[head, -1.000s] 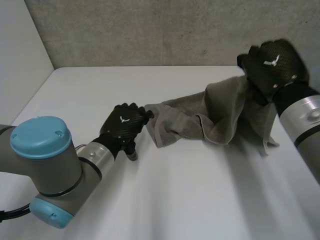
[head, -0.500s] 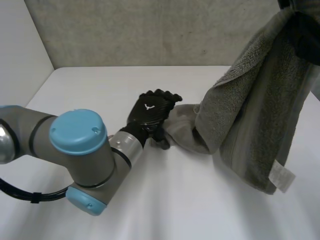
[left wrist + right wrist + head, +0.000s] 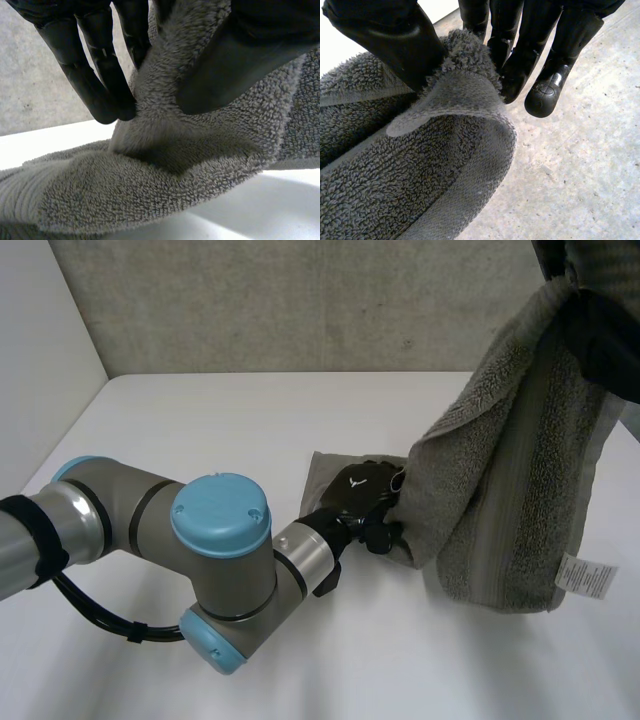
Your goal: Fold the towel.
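So, in the last second my right hand (image 3: 605, 345) has risen further, to the upper right corner of the head view, taking one end of the towel (image 3: 510, 490) with it. The cloth lay partly on the table, its right end already lifted. It now hangs from that hand in a long, thick drape down the right side of the frame, its white label (image 3: 585, 580) dangling at the lower right. My left hand (image 3: 362, 495) has slid from left of centre to the middle of the frame, low on the white table (image 3: 200, 430) with the other end of the towel.

Both grips look sound. In the left wrist view the fingers (image 3: 95, 75) and thumb (image 3: 240, 55) pinch a ridge of pile between them, and more cloth lies on the table under the palm. In the right wrist view the thumb (image 3: 390, 40) and fingers (image 3: 520, 55) are closed on a turned-over hem, and the cloth falls away below them.

I read this as lifting the towel to open it out, not as a fold yet. It is bunched and doubled over itself, with no flat edge laid out.

Behind the table is a grey concrete wall (image 3: 300, 300), and I see no other object to steer round. The nuisance is my own left arm (image 3: 220, 540), whose elbow crowds the lower left and centre. The drape also hangs just beside the left hand and hides the table at the right. I cannot tell whether its lowest fold touches the surface.
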`<action>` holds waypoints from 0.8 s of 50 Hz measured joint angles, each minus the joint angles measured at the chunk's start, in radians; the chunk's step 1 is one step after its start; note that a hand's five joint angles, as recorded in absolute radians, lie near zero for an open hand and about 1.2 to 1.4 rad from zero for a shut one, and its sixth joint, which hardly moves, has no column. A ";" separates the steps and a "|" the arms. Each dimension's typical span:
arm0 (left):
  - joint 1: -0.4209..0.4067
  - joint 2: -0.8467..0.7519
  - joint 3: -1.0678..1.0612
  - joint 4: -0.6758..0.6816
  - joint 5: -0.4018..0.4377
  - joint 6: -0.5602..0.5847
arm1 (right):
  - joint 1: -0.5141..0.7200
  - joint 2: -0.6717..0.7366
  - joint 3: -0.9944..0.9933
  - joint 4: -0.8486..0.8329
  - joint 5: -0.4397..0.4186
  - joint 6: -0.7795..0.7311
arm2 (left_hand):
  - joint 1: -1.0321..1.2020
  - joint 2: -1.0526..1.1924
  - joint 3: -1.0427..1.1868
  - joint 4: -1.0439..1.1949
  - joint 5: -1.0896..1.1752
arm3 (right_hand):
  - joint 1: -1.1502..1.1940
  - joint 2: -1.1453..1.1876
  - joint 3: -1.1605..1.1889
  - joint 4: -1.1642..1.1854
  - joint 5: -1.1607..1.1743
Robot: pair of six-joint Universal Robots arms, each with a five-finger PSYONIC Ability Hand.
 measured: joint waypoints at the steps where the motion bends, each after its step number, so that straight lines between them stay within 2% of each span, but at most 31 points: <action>1: 0.002 -0.003 0.003 -0.004 0.000 -0.001 | -0.002 0.005 0.000 -0.001 -0.002 0.000 | 0.020 0.056 0.059 0.055 0.056 | 0.000 0.000 0.000 0.000 0.000; 5: 0.018 -0.006 0.012 -0.015 -0.006 0.001 | -0.005 0.033 -0.007 -0.007 -0.003 -0.001 | 0.020 0.061 0.089 0.065 0.061 | 0.000 0.000 0.000 0.000 0.000; 11: 0.105 0.015 0.045 -0.022 -0.039 0.008 | -0.005 0.132 -0.053 -0.036 0.003 0.000 | 0.020 0.062 0.093 0.065 0.061 | 0.000 0.000 0.000 0.000 0.000; 17: 0.186 0.059 0.116 -0.019 -0.109 0.019 | -0.002 0.244 -0.121 -0.077 0.013 0.000 | 0.020 0.064 0.094 0.065 0.061 | 0.000 0.000 0.000 0.000 0.000; 25: 0.280 0.121 0.231 0.013 -0.254 0.168 | 0.009 0.414 -0.237 -0.168 0.031 0.001 | 0.020 0.064 0.094 0.065 0.061 | 0.000 0.000 0.001 0.000 0.000; 30: 0.301 0.140 0.348 0.108 -0.292 0.325 | 0.018 0.567 -0.405 -0.343 0.104 0.001 | 0.020 0.064 0.095 0.065 0.061 | 0.001 0.000 0.002 0.000 0.000; 33: 0.301 0.160 0.392 0.183 -0.295 0.376 | 0.023 0.628 -0.486 -0.477 0.149 0.000 | 0.020 0.065 0.095 0.065 0.061 | 0.001 0.000 0.002 0.000 0.000; 37: 0.299 0.232 0.392 0.339 -0.300 0.414 | 0.025 0.684 -0.550 -0.692 0.188 -0.005 | 0.020 0.070 0.095 0.065 0.061 | 0.001 0.000 0.002 0.000 0.000; 40: 0.297 0.296 0.348 0.430 -0.305 0.422 | 0.024 0.700 -0.545 -0.776 0.182 -0.008 | 0.020 0.070 0.096 0.065 0.061 | 0.001 0.000 0.002 0.000 0.000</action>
